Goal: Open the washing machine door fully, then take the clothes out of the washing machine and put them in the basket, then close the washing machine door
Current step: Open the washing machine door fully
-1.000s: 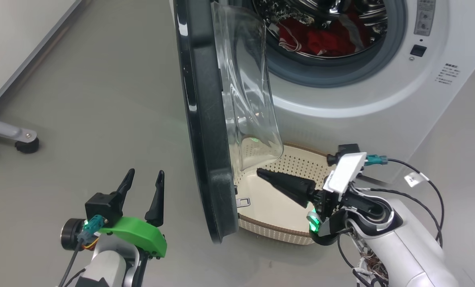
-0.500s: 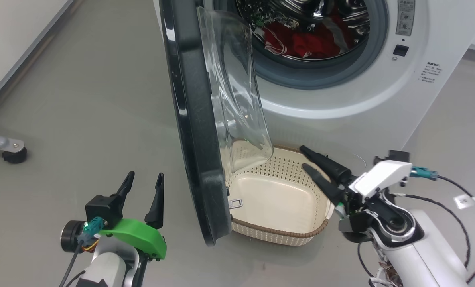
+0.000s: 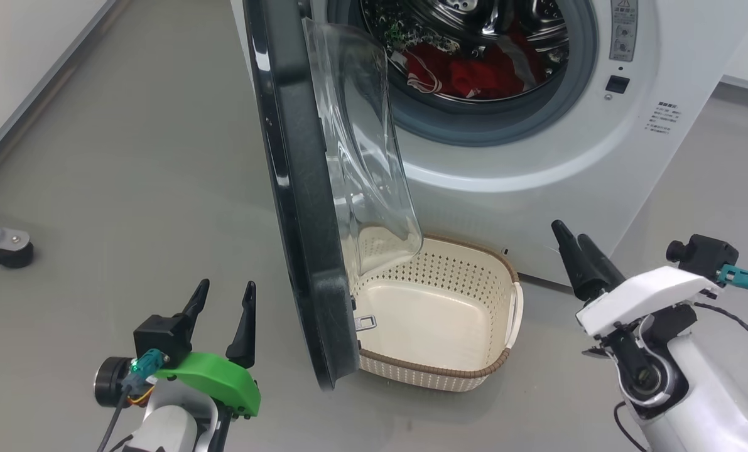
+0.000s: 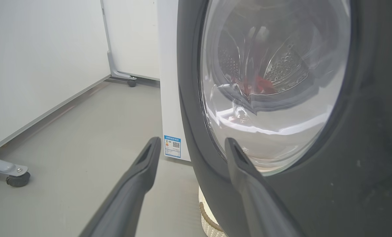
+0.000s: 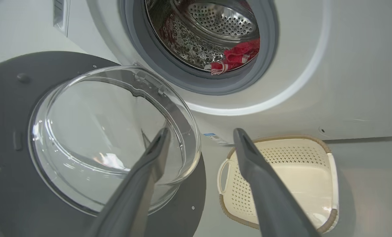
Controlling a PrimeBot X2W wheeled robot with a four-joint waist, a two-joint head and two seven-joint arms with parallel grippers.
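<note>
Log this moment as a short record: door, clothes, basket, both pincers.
door: open, standing out from the washer front
clothes: red, lying in the drum
basket: on the floor before the washer, no clothes in it, left end hidden behind the door
left pincer: open, holding nothing, on the door's outer side
right pincer: open, holding nothing, right of the basket

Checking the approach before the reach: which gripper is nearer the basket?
Right. The right gripper hangs just right of the basket; the left gripper sits beyond the washing machine door, on the basket's left.
</note>
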